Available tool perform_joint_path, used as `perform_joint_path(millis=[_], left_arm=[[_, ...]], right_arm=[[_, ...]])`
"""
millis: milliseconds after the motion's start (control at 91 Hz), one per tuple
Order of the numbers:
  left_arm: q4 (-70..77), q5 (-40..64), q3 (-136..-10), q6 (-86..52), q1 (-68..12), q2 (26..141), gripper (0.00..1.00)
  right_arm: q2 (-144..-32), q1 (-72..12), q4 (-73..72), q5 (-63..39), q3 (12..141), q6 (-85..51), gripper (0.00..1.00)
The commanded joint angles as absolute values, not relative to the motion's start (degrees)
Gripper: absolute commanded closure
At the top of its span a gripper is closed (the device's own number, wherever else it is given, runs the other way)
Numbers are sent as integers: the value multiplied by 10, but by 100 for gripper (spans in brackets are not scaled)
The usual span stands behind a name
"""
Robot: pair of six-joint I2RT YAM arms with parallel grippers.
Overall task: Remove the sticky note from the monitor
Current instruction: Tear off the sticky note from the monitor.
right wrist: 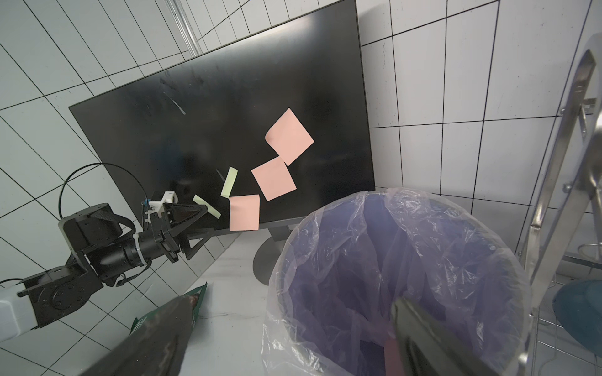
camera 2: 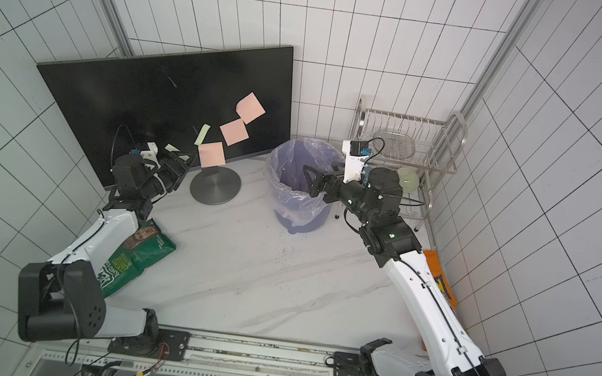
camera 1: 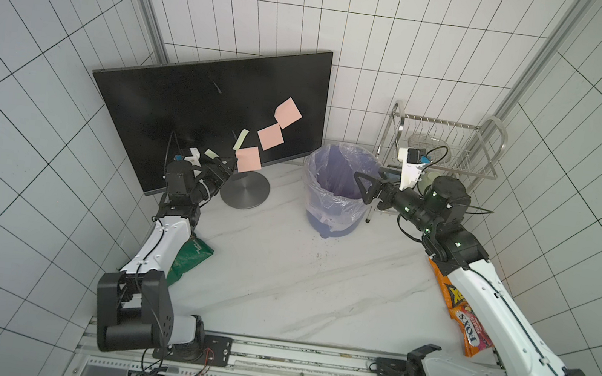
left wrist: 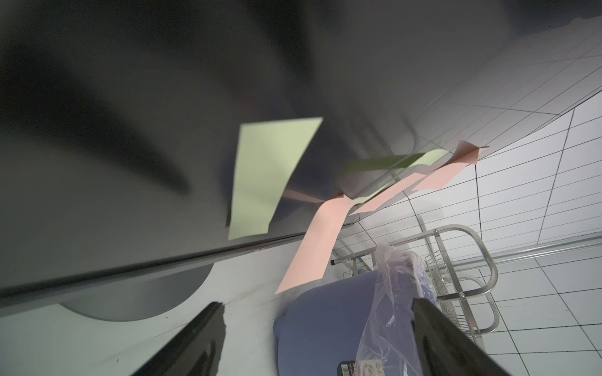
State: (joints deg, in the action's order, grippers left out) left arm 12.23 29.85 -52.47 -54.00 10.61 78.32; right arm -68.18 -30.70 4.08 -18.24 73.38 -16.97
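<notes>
At 10–11 o'clock on the white marbled surface: one monitor. It is a big flat black panel with a slim bezel. Screen dark, smeared, set at an angle to the back wall. It stands on one round grey metal base.

Sticky notes on the screen, five total, all clustered toward its 4–5 o'clock corner.
- Pink, three:
  - top pink note, one corner curled
  - middle pink note, just below it
  - bottom pink note, hanging past the bottom bezel
- Green, two, both seen nearly edge-on from above:
  - upper green note
  - lower green note, lifting off the glass

Left fingers are spread, at the screen's bottom edge around 6 o'clock. In the right wrist view one tip overlaps the lower green note; cannot tell if it touches. Nothing is pinched.

Right fingers are spread wide over the mouth of the trash bin.

Other counts:
- One trash bin, blue with a clear liner, at 12–1 o'clock, just beside the monitor.
- One metal dish rack at 1–2 o'clock, to the right of the bin.
- One green snack bag at 8 o'clock, partly under the left arm.
- One orange snack bag and one Fox's bag at 4 o'clock, overlapping, partly under the right arm.
</notes>
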Motion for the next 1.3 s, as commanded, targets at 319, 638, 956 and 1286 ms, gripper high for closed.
perform_joint_path(millis=[319,638,956,1286], left_arm=[[271,308,-507,-600,117,830,11],[270,293,-484,-611,116,824,12],[284,182,-427,-606,94,769,12],[323,68,-412,-654,60,773,12]], right_arm=[[-686,-298,22,-187,723,-166,1],[-688,-298,18,-191,721,-171,1],[-686,-298,16,-191,713,-170,1],[-672,-290,9,-195,699,-171,1]])
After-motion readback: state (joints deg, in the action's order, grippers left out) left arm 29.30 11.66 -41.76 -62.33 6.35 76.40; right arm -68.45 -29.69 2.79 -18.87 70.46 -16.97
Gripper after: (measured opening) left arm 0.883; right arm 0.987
